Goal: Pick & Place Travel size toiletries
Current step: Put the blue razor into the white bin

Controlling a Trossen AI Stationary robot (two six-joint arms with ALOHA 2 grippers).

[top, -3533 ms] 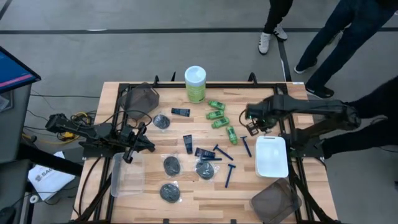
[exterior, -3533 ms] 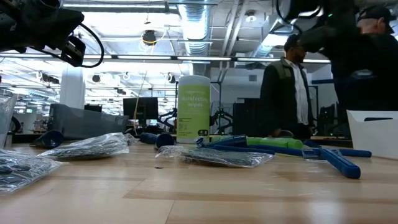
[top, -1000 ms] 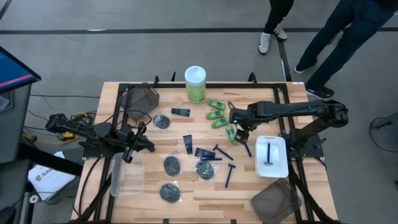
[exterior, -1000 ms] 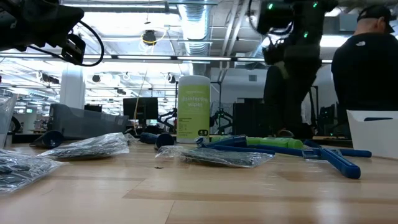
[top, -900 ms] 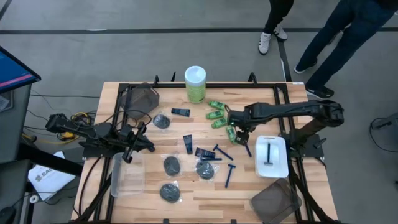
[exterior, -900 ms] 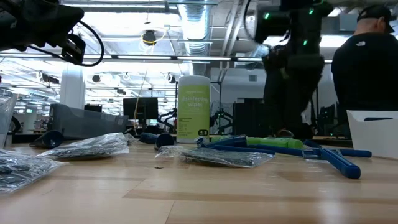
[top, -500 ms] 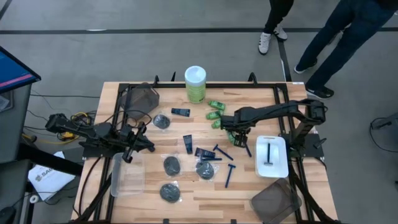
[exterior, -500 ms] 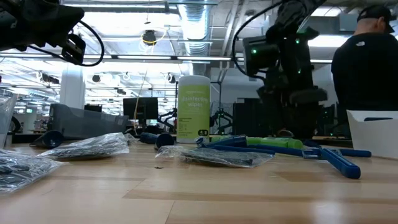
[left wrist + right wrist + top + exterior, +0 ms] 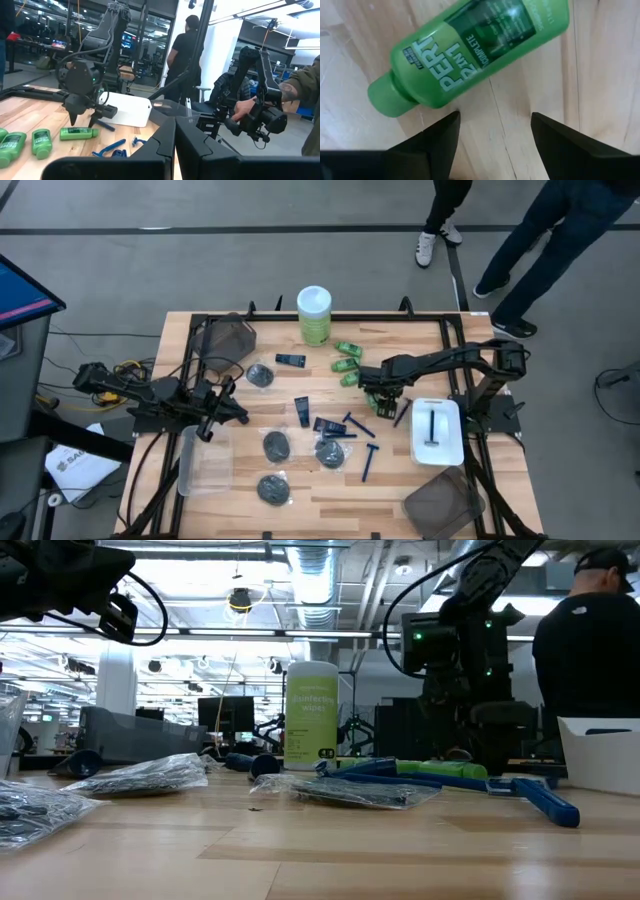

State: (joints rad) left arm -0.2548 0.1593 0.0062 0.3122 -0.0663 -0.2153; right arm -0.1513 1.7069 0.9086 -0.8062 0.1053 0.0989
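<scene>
Dark left gripper [image 9: 207,425] hovers over the clear plastic tray [image 9: 203,462] at the wooden table's [image 9: 300,492] left edge; its fingers are closed. Right gripper [image 9: 377,398], fingers spread and empty, sits low over a small bright green plastic bottle [image 9: 470,52] lying flat. White rectangular tray [image 9: 437,432] beside it holds one thin blue razor [image 9: 431,424].

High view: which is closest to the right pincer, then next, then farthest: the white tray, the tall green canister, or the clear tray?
1. White tray, just beside the right pincer, on the table's right.
2. Tall green canister, at the back edge.
3. Clear tray, far across on the left side.
</scene>
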